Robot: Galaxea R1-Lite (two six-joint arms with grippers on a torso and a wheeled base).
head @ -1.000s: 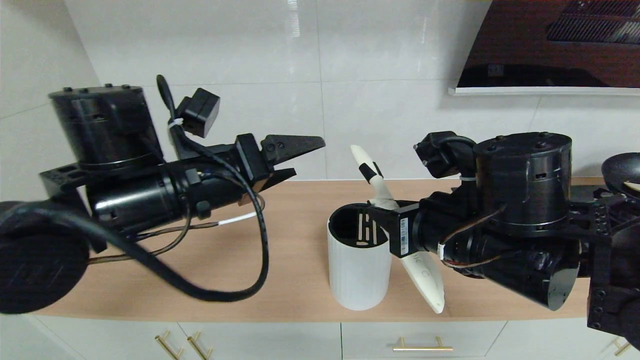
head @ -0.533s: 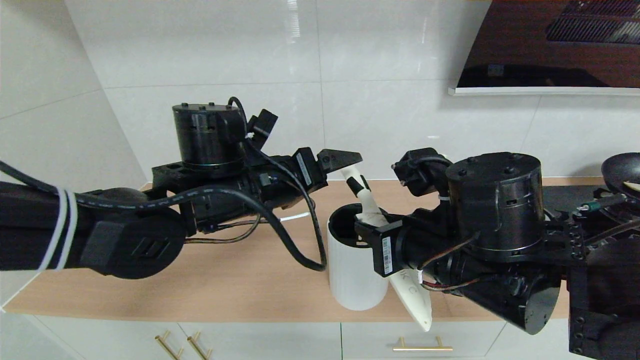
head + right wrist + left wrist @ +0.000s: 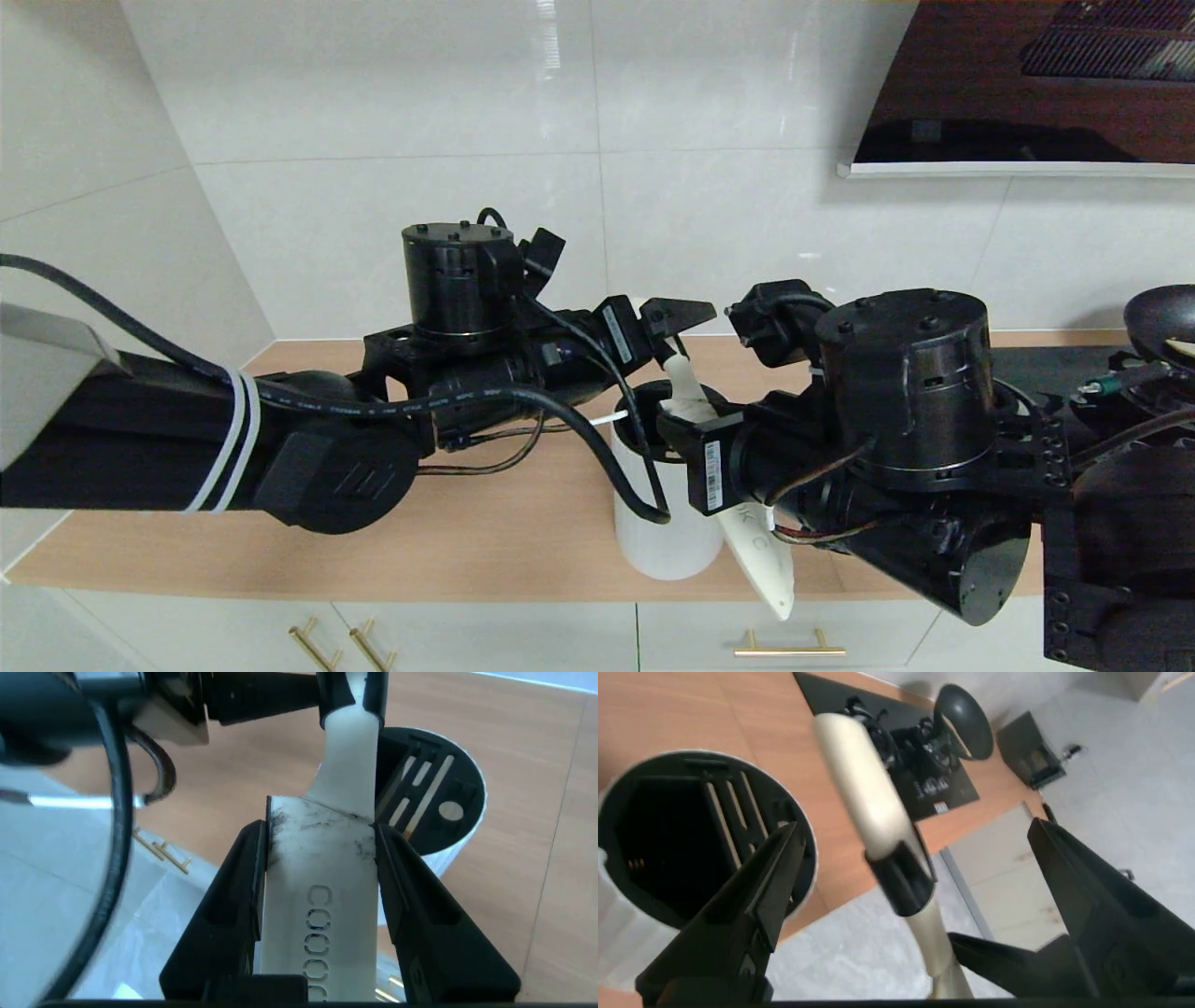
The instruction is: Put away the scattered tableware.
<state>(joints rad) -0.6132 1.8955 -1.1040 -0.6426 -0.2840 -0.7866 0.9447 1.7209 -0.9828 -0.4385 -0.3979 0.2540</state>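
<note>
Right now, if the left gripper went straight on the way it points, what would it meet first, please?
Most likely the handle of the white spatula, which the right gripper holds: it stands between the open fingers of the left gripper, though depth is unclear.

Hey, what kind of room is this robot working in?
Most likely a home kitchen: a wooden countertop over white cabinets with brass handles, a dark range hood on the tiled wall, and a black hob with a pan.

holder [image 3: 667,551] on counter [image 3: 467,532] | spatula [image 3: 761,565] over holder rim — stove [image 3: 1064,359] far right
</note>
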